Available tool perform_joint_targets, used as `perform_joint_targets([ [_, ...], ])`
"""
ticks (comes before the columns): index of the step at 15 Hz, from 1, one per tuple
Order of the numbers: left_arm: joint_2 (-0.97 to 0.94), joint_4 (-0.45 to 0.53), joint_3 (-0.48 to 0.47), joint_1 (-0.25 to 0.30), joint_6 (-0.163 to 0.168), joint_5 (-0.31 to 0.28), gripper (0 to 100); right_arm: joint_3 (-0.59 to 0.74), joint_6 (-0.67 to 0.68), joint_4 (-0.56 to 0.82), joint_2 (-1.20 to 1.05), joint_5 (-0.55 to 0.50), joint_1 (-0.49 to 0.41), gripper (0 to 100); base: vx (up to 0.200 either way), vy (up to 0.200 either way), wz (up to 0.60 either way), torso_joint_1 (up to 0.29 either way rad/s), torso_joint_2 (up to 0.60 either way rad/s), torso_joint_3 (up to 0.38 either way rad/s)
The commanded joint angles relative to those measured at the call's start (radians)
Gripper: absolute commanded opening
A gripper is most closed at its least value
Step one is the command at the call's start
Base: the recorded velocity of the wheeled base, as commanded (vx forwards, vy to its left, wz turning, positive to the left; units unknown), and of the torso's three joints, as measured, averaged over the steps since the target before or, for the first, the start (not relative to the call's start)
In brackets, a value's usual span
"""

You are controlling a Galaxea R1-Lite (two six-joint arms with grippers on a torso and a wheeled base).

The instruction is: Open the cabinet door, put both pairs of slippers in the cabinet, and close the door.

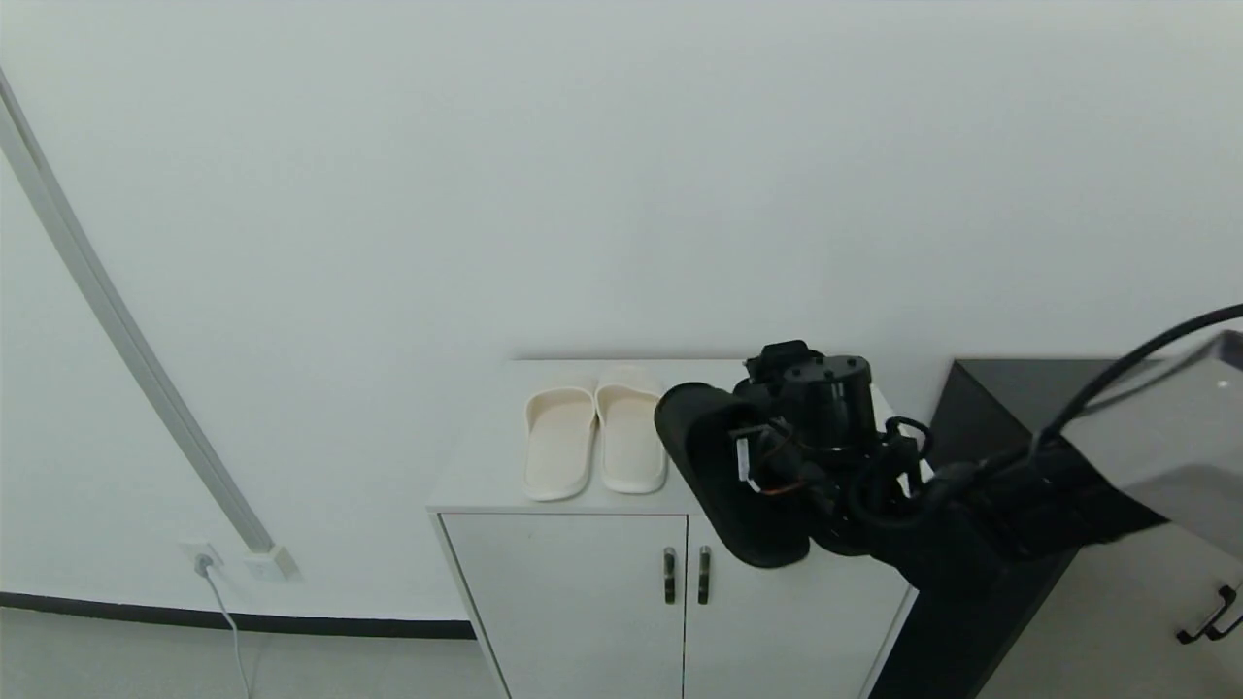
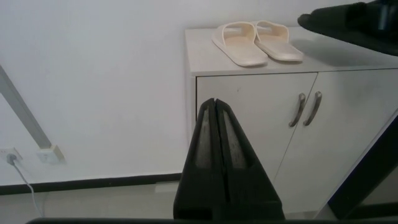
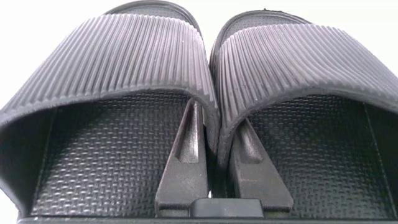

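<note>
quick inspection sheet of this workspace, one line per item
surface: white cabinet top, doors shut
job's things: white slippers side by side on the top; black slippers held up above the top's right part
clutter: nothing seen
grippers: right gripper shut on both black slippers' inner edges; left gripper shut, empty, facing the cabinet
cables: cord plugged into wall socket
surroundings: white wall, grey conduit, black unit

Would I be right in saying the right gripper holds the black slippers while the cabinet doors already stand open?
Not quite: the right gripper does hold the black slippers, but the cabinet doors are shut, as the head view shows.
</note>
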Motion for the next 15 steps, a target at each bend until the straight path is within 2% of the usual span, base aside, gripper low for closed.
perform_joint_targets([
  [1,0.002,0.0,-0.001,0.0,-0.001,-0.001,0,0.355,-0.055,-0.1,-0.359,0.181,0.107,0,0.0,0.0,0.0,0.0,0.0,0.0],
  [3,0.0,0.0,0.0,0.0,-0.001,-0.001,0,0.48,-0.047,-0.011,-0.518,0.308,0.113,0,0.0,0.0,0.0,0.0,0.0,0.0],
  [5,0.0,0.0,-0.001,0.0,-0.002,0.002,0,0.482,-0.047,0.093,-0.583,0.377,0.113,0,0.0,0.0,0.0,0.0,0.0,0.0],
  [9,0.002,0.0,-0.001,0.0,-0.004,0.0,0,0.474,-0.048,0.126,-0.606,0.395,0.112,0,0.0,0.0,0.0,0.0,0.0,0.0],
  [14,0.0,0.0,-0.001,0.0,-0.004,0.002,0,0.5,-0.051,0.12,-0.596,0.4,0.109,0,-0.2,0.0,0.0,0.006,0.0,0.003],
  [15,0.0,0.0,-0.001,0.0,-0.008,0.003,0,0.502,-0.053,0.121,-0.595,0.4,0.109,0,0.0,0.0,0.0,0.0,0.0,0.0],
])
